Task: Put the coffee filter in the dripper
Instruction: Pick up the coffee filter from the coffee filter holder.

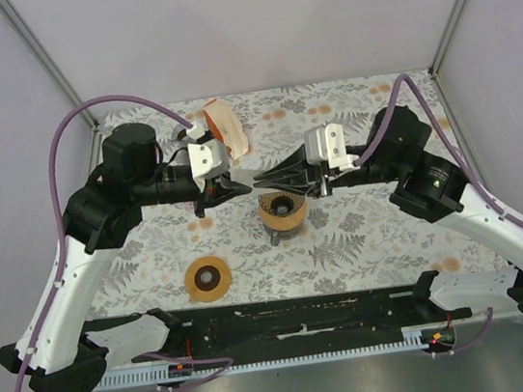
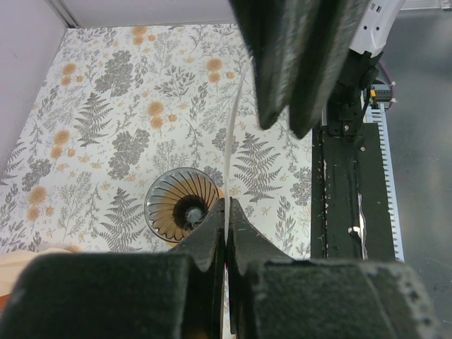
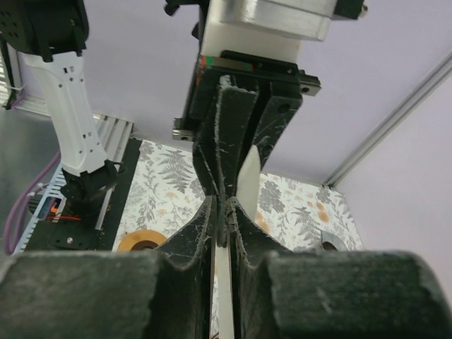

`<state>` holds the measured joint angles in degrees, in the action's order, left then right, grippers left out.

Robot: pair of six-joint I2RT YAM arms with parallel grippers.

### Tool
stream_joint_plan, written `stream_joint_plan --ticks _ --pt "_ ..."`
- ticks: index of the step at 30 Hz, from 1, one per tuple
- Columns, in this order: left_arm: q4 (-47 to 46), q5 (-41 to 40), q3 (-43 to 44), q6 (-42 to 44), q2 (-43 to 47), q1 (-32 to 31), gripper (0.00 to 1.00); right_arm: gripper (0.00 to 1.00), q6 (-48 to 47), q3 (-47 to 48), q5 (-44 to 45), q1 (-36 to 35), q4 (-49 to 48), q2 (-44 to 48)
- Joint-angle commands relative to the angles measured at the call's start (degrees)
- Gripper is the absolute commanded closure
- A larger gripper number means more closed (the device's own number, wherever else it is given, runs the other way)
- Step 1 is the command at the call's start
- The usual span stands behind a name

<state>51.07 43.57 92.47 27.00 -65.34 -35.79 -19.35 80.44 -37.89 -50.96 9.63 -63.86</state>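
Observation:
The amber ribbed dripper (image 1: pixel 282 212) stands at the table's centre and also shows in the left wrist view (image 2: pixel 166 206). Just above and behind it, my left gripper (image 1: pixel 243 185) and right gripper (image 1: pixel 261 177) meet tip to tip. The white coffee filter (image 2: pixel 231 141) is seen edge-on as a thin sheet. It runs from my shut left gripper (image 2: pixel 226 206) up into the right gripper (image 2: pixel 291 123). In the right wrist view the filter (image 3: pixel 248 176) is pinched in my shut right gripper (image 3: pixel 222 206) and in the left gripper (image 3: pixel 224 189) opposite. It shows pale between the fingertips in the top view.
An orange ring-shaped base (image 1: pixel 207 279) lies on the floral mat, front left of the dripper, and also shows in the right wrist view (image 3: pixel 141 240). A peach and white stack (image 1: pixel 226 128) stands behind the left wrist. A black rail (image 1: pixel 297 313) runs along the near edge.

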Motion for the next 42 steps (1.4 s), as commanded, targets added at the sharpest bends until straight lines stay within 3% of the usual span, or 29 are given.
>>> stream_joint_plan --ticks 1,12,33,42 --pt "1.2 -0.2 2.2 3.1 0.0 -0.5 0.98 0.81 -1.6 3.3 4.8 -0.3 1.9 -1.1" --pt "4.5 -4.4 2.7 8.8 -0.2 -2.1 0.98 0.55 -8.2 4.2 -2.2 -0.6 5.1 1.0" --pt "5.3 -5.1 3.4 9.6 -0.7 -3.2 0.98 0.48 -8.8 5.6 -3.9 -2.7 6.3 -1.1" --pt "5.3 -4.9 3.4 9.4 -0.6 -3.2 0.98 0.48 -8.9 5.5 -0.9 -2.9 6.6 -1.4"
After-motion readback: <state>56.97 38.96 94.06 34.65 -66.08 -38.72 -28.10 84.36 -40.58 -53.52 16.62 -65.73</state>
